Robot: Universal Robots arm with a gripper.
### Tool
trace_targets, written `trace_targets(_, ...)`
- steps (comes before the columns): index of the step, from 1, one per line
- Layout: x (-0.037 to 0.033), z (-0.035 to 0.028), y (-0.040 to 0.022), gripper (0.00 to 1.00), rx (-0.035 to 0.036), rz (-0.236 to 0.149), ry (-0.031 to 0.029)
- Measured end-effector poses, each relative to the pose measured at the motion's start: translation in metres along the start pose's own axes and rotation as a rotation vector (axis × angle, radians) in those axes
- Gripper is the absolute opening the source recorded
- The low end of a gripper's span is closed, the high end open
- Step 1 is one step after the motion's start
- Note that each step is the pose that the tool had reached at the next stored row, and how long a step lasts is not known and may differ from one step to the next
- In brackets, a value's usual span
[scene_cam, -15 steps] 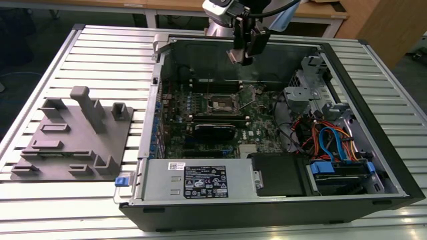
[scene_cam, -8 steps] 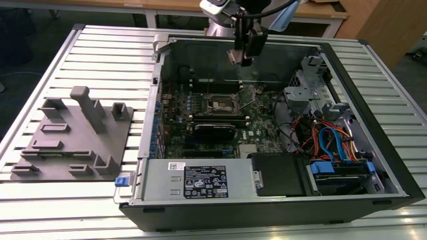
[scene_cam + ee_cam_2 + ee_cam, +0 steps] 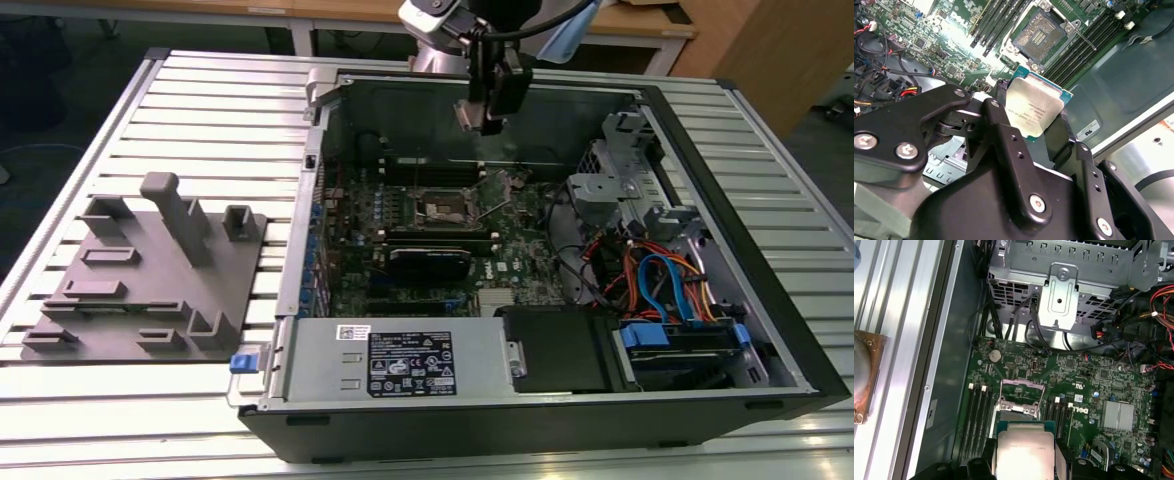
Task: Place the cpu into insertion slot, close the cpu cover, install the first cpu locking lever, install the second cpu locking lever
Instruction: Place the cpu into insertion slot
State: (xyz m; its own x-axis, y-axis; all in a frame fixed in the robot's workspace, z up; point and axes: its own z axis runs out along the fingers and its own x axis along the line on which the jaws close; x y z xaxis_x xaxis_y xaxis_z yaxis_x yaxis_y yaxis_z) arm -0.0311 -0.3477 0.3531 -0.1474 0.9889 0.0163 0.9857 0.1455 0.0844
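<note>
Slatted metal bench (image 3: pixel 214 110) carries an open computer case (image 3: pixel 534 428); a grey fixture block (image 3: pixel 140 285) lies on the exterior view's left, with wooden furniture (image 3: pixel 761 50) behind. My claw (image 3: pixel 1031 120) is clamped on the cpu (image 3: pixel 1035 106) by two opposite edges, silvery top showing. The chip hangs in the air over the motherboard (image 3: pixel 929 45), apart from the insertion slot (image 3: pixel 1040 35), whose dark contact field lies uncovered. Risks, as I judge them: the hold is on thin edges only, so a slip or twist could drop the chip onto the board, and if it comes down tilted or turned against the socket, the contacts could bend. Memory slots (image 3: pixel 996 22) lie just beside the socket and a thin lever rod (image 3: pixel 1081 37) runs along one side, so either could catch a finger.
</note>
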Motion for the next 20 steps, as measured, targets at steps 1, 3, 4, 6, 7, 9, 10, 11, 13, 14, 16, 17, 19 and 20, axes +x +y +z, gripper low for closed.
trace_targets(1,0.0,0.0001,0.0,0.54,0.0,0.001,-0.0001)
trace_targets(3,0.0,0.0001,0.0,0.54,0.0,0.001,-0.0001)
trace_targets(4,0.0,0.0001,0.0,0.54,0.0,0.001,-0.0001)
trace_targets(6,0.0,0.0002,0.0,0.54,0.0,0.001,-0.0001)
trace_targets(7,0.0,0.0002,0.0,0.54,-0.0001,0.002,-0.0001)
trace_targets(9,0.0,0.0002,0.0,0.54,-0.0001,0.004,-0.0002)
trace_targets(10,0.0,0.0002,0.0,0.54,-0.0001,0.005,-0.0004)
trace_targets(11,0.0,0.0002,0.0,0.54,-0.0002,0.007,-0.0006)
trace_targets(13,0.0,0.0003,-0.0001,0.54,-0.0003,0.013,-0.001)
trace_targets(14,0.0,0.0004,0.0,0.54,-0.0004,0.019,-0.0015)
trace_targets(16,0.0,0.0006,-0.0001,0.54,-0.0006,0.031,-0.0026)
trace_targets(17,0.0,0.0008,-0.0001,0.54,-0.0008,0.041,-0.0034)
trace_targets(19,0.0,0.0012,-0.0001,0.54,-0.0013,0.073,-0.0062)
trace_targets(20,0.0,0.0015,-0.0001,0.54,-0.0015,0.091,-0.0077)
